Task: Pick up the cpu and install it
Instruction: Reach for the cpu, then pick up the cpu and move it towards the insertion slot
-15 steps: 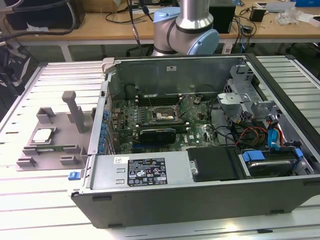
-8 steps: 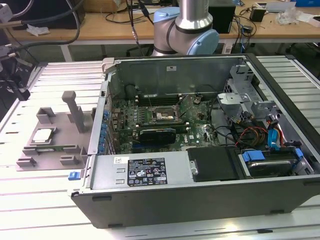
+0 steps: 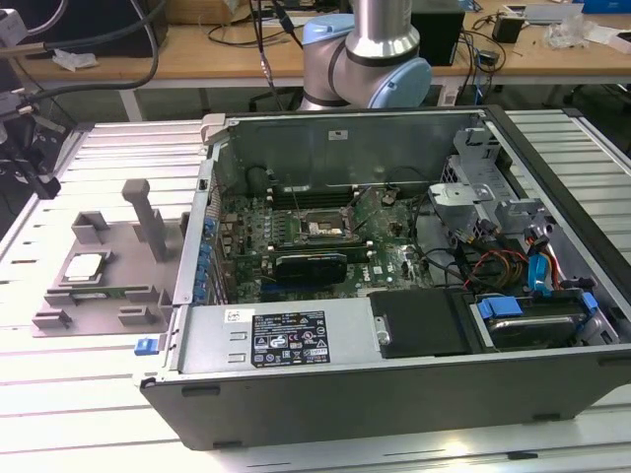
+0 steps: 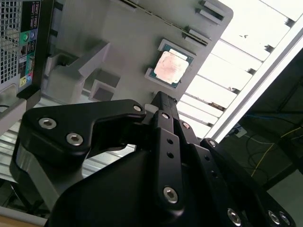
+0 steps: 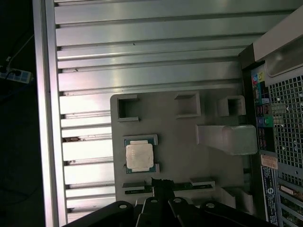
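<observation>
In the exterior view the cpu (image 3: 84, 266) is seen lying flat in a grey fixture (image 3: 138, 296) on the worktop (image 3: 59, 394), to the exterior view's left of the open computer case (image 3: 394, 394). The socket (image 3: 317, 229) inside the case is well apart from it.

In the second wrist view the black end effector (image 4: 159, 97) is seen over the fixture, near the cpu but apart from it. It is clenched; the cpu is not held by it.

In the first wrist view the cpu is seated between low ledges, and a tall post (image 5: 227, 138) stands near. A descent that is a little off-centre is judged likely to strike a ledge, or to take the chip by one corner. It could then be lifted tilted and may slip. A tilted chip set into the socket could damage the contacts.
</observation>
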`<state>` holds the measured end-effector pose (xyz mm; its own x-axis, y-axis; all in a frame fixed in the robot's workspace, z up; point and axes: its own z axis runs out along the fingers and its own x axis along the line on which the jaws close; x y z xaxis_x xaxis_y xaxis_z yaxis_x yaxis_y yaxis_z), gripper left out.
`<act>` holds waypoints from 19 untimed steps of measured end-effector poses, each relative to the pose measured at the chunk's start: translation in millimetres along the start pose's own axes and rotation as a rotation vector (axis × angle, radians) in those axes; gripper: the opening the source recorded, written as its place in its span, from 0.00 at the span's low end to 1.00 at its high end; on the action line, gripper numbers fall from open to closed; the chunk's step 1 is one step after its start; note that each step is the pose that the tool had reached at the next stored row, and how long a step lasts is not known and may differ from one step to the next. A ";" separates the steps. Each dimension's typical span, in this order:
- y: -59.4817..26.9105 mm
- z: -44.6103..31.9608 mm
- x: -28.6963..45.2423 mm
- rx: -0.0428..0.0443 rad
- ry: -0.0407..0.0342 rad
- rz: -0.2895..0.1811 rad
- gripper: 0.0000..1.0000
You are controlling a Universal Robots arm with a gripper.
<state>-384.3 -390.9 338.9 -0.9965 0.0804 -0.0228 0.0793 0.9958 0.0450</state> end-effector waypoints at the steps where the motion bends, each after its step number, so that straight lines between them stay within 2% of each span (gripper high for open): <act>1: 0.0 0.0 0.0 0.0000 0.0000 0.000 0.11; 19: 0.0 0.8 0.0 -0.0001 0.0000 0.000 0.11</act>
<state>-384.3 -390.9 338.1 -0.9965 0.0803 -0.0229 0.0792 0.9958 0.0451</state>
